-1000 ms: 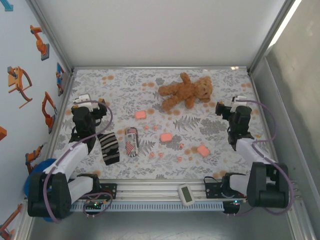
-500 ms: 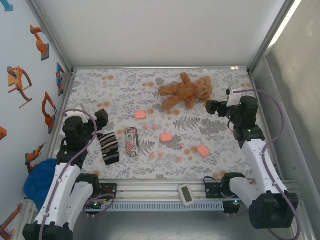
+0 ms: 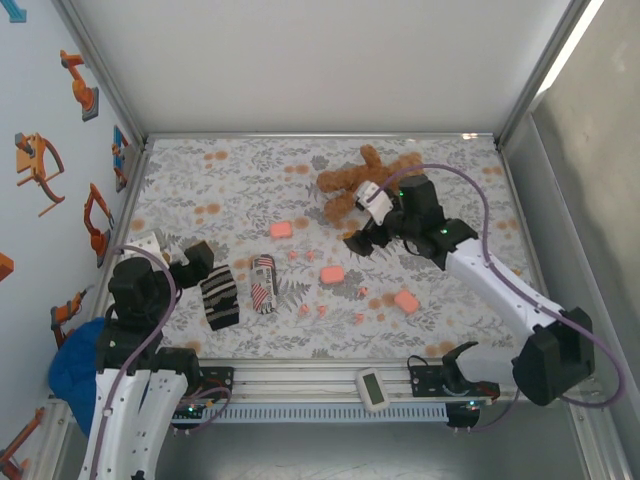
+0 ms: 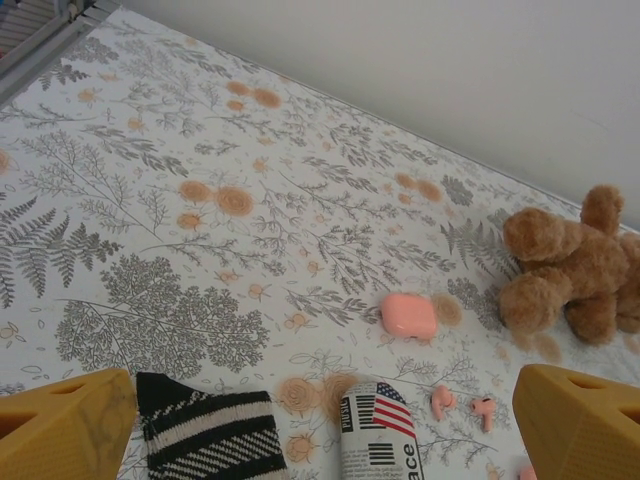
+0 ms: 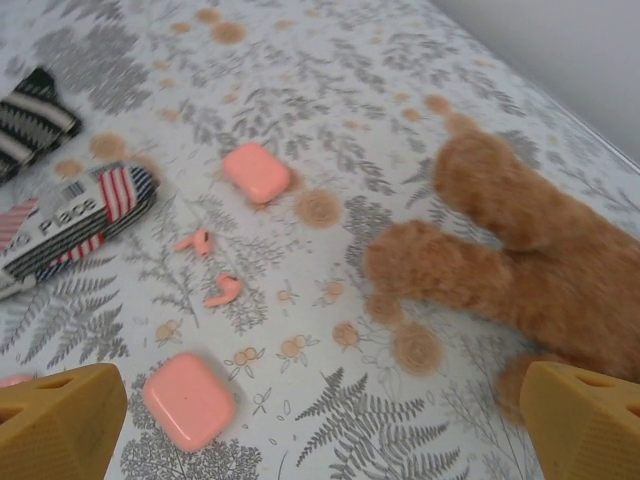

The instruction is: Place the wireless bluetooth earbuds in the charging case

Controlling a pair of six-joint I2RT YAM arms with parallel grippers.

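Observation:
Three pink charging cases lie on the floral mat: one at the back (image 3: 281, 229), one in the middle (image 3: 332, 274), one on the right (image 3: 405, 301). Tiny pink earbuds lie loose around them, a pair (image 3: 301, 255) between the back and middle cases, others near the front (image 3: 312, 310). My right gripper (image 3: 362, 238) hangs open above the mat beside the teddy; below it I see a case (image 5: 188, 400) and two earbuds (image 5: 195, 241) (image 5: 224, 291). My left gripper (image 3: 195, 258) is open at the left edge, over the striped sock, facing a case (image 4: 408, 315) and two earbuds (image 4: 441, 401) (image 4: 483, 410).
A brown teddy bear (image 3: 372, 180) lies at the back, right behind my right gripper. A black striped sock (image 3: 218, 296) and a flag-print sock (image 3: 263, 283) lie front left. A small white device (image 3: 371, 389) sits on the front rail.
My right arm has swung from the right edge to the middle, by the teddy. My left arm has pulled back toward the near-left corner. Both grippers stayed open.

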